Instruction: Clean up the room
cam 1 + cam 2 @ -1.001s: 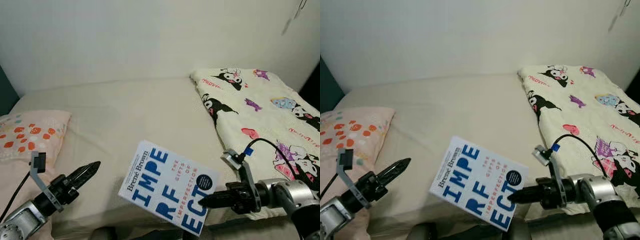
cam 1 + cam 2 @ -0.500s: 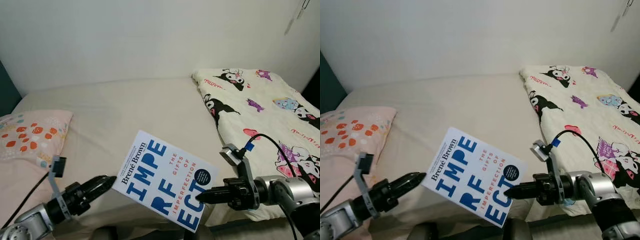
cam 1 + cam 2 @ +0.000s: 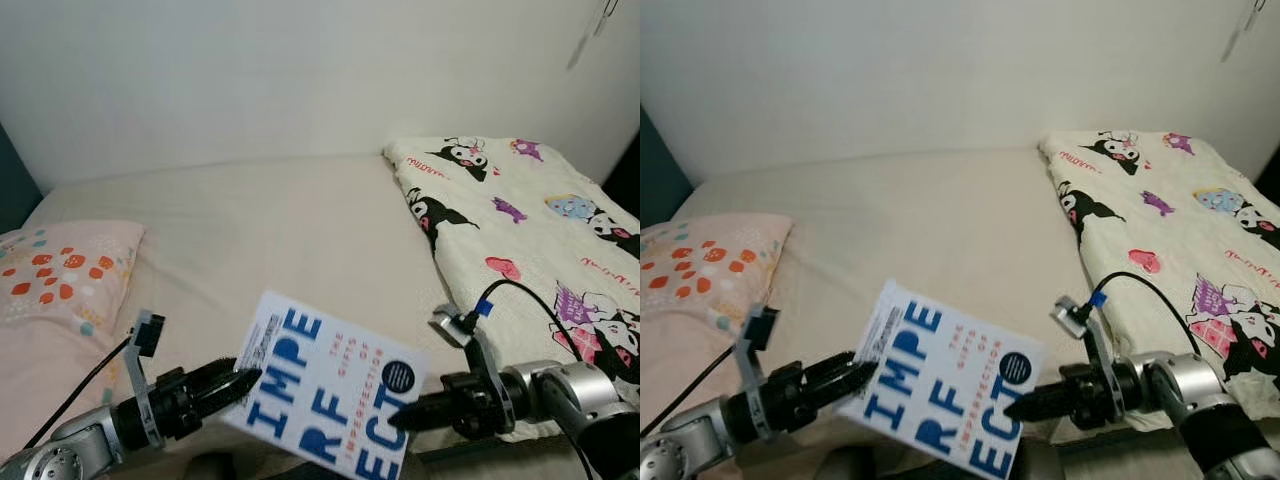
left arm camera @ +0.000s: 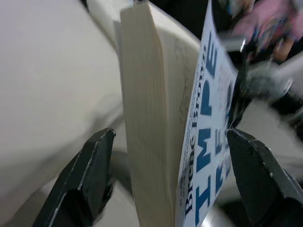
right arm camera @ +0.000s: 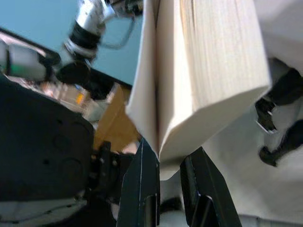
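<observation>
Book (image 3: 330, 395) tilted, page edge toward spread left tool (image 3: 240, 383), right tool (image 3: 398, 418) pinching its corner

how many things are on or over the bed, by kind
book: 1
pillow: 1
cartoon blanket: 1
end effectors at the book, left and right: 2
total: 5

bed (image 3: 290, 230), plain cream sheet, runs out ahead of both grippers | pillow (image 3: 60, 270) w/ orange-red spots lying on it, out past the left gripper (image 3: 240, 382) | cartoon-print blanket (image 3: 520, 230) spread over it beyond the right gripper (image 3: 398, 418)
</observation>
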Controlling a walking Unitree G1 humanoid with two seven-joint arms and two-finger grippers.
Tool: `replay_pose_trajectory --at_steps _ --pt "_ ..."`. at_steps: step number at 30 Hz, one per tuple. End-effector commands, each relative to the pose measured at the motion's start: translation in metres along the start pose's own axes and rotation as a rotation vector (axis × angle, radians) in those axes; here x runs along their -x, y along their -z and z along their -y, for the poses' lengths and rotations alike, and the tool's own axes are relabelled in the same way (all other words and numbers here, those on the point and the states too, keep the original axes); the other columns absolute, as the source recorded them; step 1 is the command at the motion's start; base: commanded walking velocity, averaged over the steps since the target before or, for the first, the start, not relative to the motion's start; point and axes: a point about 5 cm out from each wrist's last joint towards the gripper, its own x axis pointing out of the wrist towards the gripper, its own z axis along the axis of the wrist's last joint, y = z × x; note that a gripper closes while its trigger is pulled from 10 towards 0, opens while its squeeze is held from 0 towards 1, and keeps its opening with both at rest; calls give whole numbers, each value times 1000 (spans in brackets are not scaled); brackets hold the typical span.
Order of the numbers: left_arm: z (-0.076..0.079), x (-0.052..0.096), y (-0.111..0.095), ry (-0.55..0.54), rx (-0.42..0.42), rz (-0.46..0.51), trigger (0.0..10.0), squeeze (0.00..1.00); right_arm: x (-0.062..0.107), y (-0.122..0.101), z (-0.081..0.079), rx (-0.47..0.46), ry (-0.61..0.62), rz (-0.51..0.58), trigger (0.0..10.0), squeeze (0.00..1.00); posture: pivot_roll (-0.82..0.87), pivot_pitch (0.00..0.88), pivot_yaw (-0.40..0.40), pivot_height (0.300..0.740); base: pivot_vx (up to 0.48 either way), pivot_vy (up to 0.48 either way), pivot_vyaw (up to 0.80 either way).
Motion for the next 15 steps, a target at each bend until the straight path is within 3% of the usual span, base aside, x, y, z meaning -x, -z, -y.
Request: replay_pose_trajectory --at_steps 1,15 --pt "0 -1 -1 6 -49 -53 10000 0 -1 -1 -1 35 -13 -25 10000 0 75 54 -69 591 0 0 0" --pt "-5 3 2 7 -78 -156 10000 0 -2 -7 -1 73 -14 -44 10000 0 77 53 -68 591 0 0 0"
